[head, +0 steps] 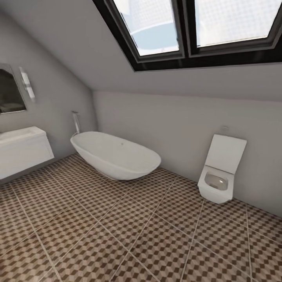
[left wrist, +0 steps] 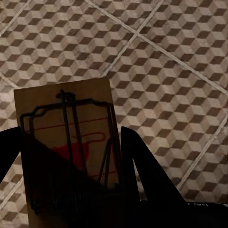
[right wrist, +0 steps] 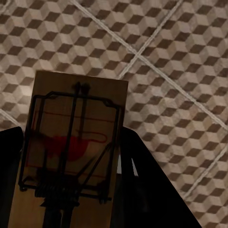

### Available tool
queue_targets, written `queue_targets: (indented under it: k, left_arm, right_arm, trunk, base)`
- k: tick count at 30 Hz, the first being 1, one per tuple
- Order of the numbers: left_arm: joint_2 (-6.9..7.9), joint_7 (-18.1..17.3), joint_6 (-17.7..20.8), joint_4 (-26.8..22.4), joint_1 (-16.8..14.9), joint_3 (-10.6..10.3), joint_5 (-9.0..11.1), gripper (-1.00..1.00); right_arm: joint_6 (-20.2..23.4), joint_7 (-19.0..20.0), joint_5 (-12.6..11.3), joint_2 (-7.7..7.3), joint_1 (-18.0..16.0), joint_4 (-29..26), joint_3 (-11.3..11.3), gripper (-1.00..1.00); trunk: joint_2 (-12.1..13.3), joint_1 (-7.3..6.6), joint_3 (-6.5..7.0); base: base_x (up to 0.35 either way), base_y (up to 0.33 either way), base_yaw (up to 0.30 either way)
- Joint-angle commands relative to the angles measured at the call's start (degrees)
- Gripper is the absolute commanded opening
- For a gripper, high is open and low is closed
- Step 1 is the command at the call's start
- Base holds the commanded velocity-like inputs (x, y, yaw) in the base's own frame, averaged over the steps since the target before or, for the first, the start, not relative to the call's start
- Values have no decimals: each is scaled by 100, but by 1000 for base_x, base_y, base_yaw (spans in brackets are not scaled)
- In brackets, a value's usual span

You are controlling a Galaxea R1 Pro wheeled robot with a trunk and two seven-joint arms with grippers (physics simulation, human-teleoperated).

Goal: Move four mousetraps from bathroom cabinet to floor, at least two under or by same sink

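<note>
Tan wooden mousetrap (left wrist: 64, 142) is clamped in left gripper (left wrist: 71, 175), another mousetrap (right wrist: 76, 142) in right gripper (right wrist: 71, 180) — both held over bathroom floor (head: 129, 235); slippage risked if dropped far from sink (head: 23, 149).

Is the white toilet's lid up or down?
Up: the white toilet's tall rectangular lid leans against the grey wall, bowl exposed.
</note>
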Motion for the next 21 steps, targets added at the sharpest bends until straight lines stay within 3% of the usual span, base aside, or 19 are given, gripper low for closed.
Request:
queue_targets:
  k: [1, 21]
  left_arm:
    - [1, 53, -13, 3, -6, -51, 25, -100]
    - [1, 53, -17, 3, -6, -51, 25, -100]
  right_arm:
    - [-9, -36, -78, -2, -4, -3, 53, -100]
    - [-9, -40, -78, 10, -4, 0, 76, -100]
  trunk:
    - [-8, 3, -11]
    - [-8, 3, -13]
  base:
    - [135, 0, 107]
    - [232, -51, 262]
